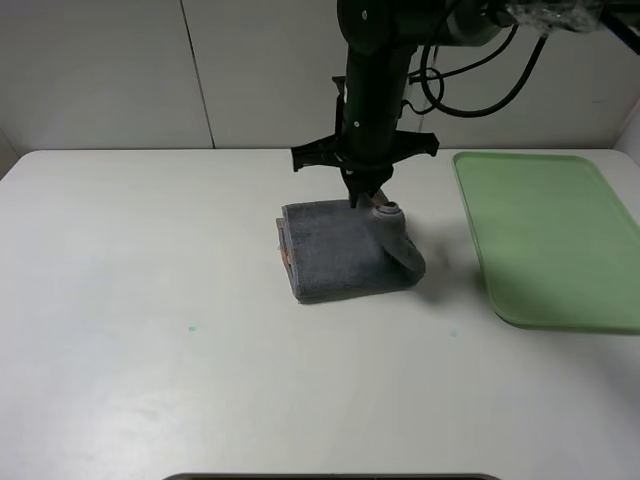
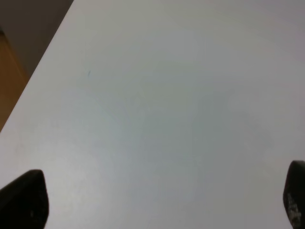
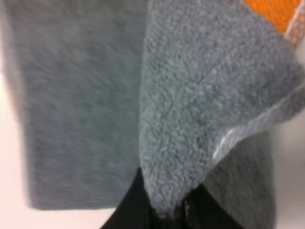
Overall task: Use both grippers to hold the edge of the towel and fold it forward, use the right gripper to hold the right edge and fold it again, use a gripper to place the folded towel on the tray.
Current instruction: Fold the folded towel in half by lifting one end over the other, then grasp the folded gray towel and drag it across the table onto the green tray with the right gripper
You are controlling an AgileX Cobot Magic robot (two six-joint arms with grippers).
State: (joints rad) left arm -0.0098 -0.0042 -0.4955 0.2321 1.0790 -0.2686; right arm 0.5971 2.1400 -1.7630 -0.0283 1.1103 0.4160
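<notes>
**While the Right Edge Is Raised: Second Fold**

Because this fold needs one arm only, the left black two-fingered gripper [image 2: 159,202] hangs over the white table [image 1: 150,300], fingers wide apart. At centre lies the dark grey terry-cloth towel [image 1: 335,258], a nubby folded rectangle. The right gripper [image 1: 368,200] is clamped on its pale stitched right edge [image 3: 238,136], raising a curled flap, probably to carry it leftward. The smooth, low-rimmed pale green plastic tray [image 1: 550,235] stands nearby on the right.

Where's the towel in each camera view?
Exterior high: towel mid-table, left of the tray.
Left wrist: not in it, only table.
Right wrist: towel fills most of the picture.
Shared landmark: right hand pinching its raised edge.
</notes>
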